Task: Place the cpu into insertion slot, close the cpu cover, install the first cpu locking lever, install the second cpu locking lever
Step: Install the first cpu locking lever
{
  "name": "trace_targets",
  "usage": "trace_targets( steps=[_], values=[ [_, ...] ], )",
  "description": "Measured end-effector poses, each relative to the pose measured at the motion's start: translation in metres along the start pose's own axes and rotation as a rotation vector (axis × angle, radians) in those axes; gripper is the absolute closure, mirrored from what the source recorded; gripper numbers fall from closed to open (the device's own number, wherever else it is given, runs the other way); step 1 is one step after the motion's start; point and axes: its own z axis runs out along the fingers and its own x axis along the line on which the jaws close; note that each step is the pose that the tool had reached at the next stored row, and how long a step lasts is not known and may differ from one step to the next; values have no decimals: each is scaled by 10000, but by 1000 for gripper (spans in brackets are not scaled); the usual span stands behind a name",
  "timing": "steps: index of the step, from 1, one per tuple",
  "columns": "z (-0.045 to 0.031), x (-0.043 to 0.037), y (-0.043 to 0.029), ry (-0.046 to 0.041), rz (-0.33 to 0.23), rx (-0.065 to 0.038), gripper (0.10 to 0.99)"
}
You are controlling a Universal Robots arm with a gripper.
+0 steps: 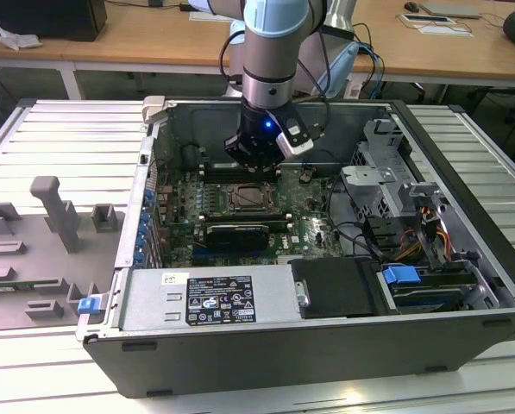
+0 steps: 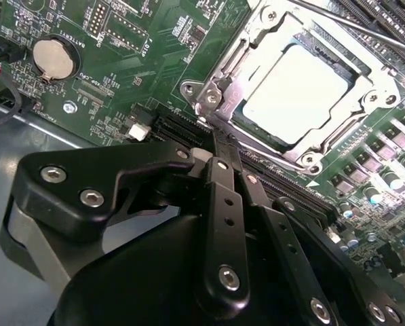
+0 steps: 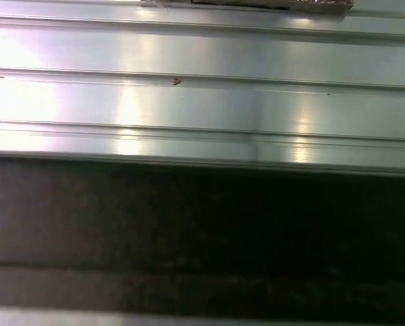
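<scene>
The cpu (image 2: 294, 92), a pale square chip, lies in the insertion slot (image 2: 304, 146) on the green motherboard. The silver cpu cover (image 2: 253, 44) lies flat over it, framing the chip in its window. One thin locking lever (image 2: 355, 26) runs along the far side of the socket, and another wire lever (image 2: 270, 151) runs along the side nearest my gripper. My gripper (image 2: 217, 139) has its black fingers together, tips at the socket's corner by that lever's end. In the exterior view the gripper (image 1: 255, 162) hangs just above the socket (image 1: 250, 197) inside the open computer case.
Memory slots (image 1: 240, 171) lie just behind the socket and a black expansion card (image 1: 233, 233) in front. A coin battery (image 2: 53, 58) sits on the board. Drive cages and cables (image 1: 404, 216) fill the case's right. Grey fixtures (image 1: 54, 216) stand on the ribbed table (image 3: 202, 102).
</scene>
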Motion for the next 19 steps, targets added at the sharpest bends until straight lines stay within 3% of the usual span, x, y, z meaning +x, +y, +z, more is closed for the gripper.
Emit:
trace_targets(
  steps=[10, 16, 19],
  values=[
    [-20, -2, 3, -5, -3, 10, 980],
    [7, -1, 0, 5, -3, 197, 980],
    [26, -1, -1, 8, -4, 231, 980]
  ],
)
